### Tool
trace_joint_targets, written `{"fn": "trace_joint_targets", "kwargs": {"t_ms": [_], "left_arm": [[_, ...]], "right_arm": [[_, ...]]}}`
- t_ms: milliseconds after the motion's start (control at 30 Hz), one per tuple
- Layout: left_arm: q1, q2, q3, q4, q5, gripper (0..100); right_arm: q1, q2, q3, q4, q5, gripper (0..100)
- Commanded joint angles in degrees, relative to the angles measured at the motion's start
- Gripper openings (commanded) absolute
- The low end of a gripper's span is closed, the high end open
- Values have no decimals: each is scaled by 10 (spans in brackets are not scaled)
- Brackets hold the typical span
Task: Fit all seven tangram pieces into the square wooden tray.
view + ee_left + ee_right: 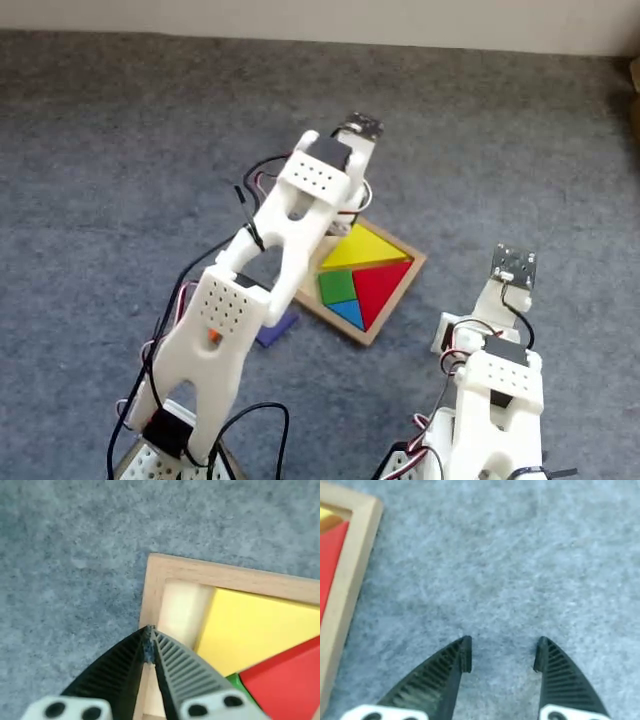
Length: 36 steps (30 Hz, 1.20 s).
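Note:
The square wooden tray (398,296) lies mid-carpet and holds a yellow triangle (366,248), a red triangle (380,285), a green square (337,287) and a blue triangle (350,314). A purple piece (277,327) lies on the carpet just off the tray's near-left side. My left arm (318,176) stretches over the tray's far-left corner. My left gripper (149,639) is shut, its tips right at the tray rim (155,575) beside a bare strip of tray floor (181,611) and the yellow triangle (250,630). Over bare carpet to the right of the tray (347,575), my right gripper (502,652) stands open with nothing between its fingers.
Grey carpet (140,160) spreads all around the tray. The right arm (503,372) stands at the near right, a little away from the tray's right corner. A pale wall edge runs along the far side.

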Motion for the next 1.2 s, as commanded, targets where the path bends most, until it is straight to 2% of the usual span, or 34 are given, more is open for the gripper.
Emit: {"fn": "trace_joint_targets", "kwargs": {"t_ms": [0,133,333,467,600,800,867,1033,1167], "left_arm": [[62,-1,-14,4,-3,5],[99,1,-27,9,-1,5],[106,-1,-36,11,0,5],[111,-27,-82,72,0,5],[139,-109,-81,85,24,5],[202,-284,34,85,25,5],[194,-329,62,85,24,5],[116,-420,116,85,23,5],[72,-526,184,85,-12,5]], "right_arm": [[22,-7,-4,-7,-6,217],[52,-7,-5,-23,-17,217],[78,-7,-22,-23,-41,217],[83,-7,-22,-23,-41,217],[88,-7,-22,-23,-41,217],[88,-7,-22,-23,-41,217],[87,-7,-22,-23,-41,217],[85,-7,-23,-20,-40,217],[83,-2,-60,11,-38,216]]}}
